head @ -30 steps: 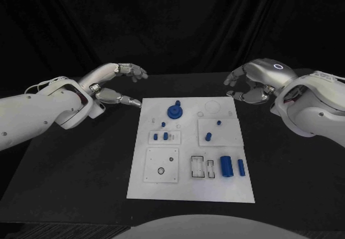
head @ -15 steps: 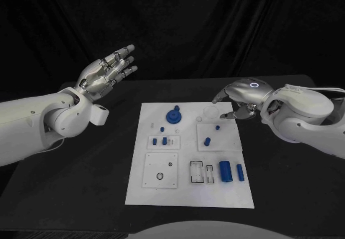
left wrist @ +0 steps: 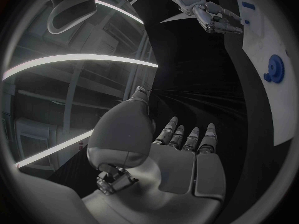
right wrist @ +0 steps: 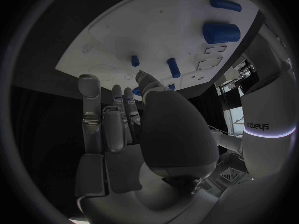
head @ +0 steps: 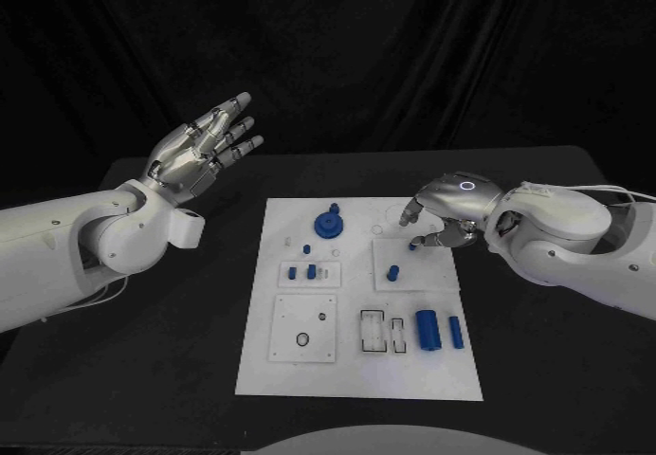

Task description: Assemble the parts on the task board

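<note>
Fingers: left hand point(head: 203, 150) spread, raised at ten o'clock, empty; right hand point(head: 445, 213) curled over the flat white plastic task board point(head: 451, 374), grip indeterminate. Small blue parts: one gear point(head: 328, 225), several cylinders point(head: 428, 329).

One word can be read: in the right wrist view, small grey letters that look like "dreyys" or similar stand on a white robot casing point(right wrist: 264, 127), just above a glowing violet band on that same casing; the exact spelling is not sure. The task board point(head: 358, 374) carries printed outlines but no legible letters or numbers.
</note>
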